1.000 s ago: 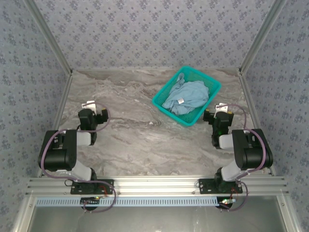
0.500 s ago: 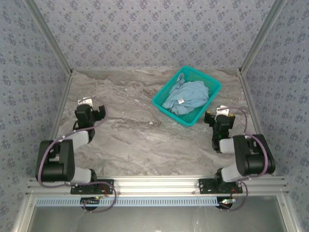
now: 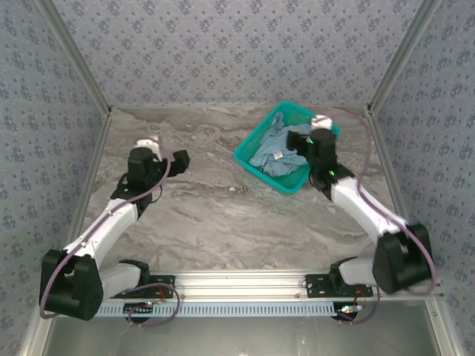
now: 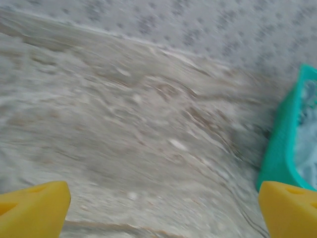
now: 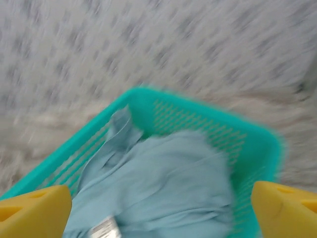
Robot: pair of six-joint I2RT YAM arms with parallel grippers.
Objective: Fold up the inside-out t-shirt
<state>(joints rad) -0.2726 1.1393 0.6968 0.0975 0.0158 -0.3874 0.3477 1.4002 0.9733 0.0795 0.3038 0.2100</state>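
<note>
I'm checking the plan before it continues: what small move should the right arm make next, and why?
Probably lower the right gripper onto the t-shirt and close on a fold. Its jaws stand open above the basket, where the shirt lies crumpled; it likely has to come out onto the table before folding.

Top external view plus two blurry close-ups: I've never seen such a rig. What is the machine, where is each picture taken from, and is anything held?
Two white-and-black robot arms are bolted at the near edge of a grey marbled table. The top view looks down from behind them; each close-up comes from a wrist camera, that pincer's yellow fingertips at the bottom corners. The left pincer is open above bare table. The right pincer is open over a teal plastic mesh basket holding the crumpled light blue cotton t-shirt. Neither holds anything.
</note>
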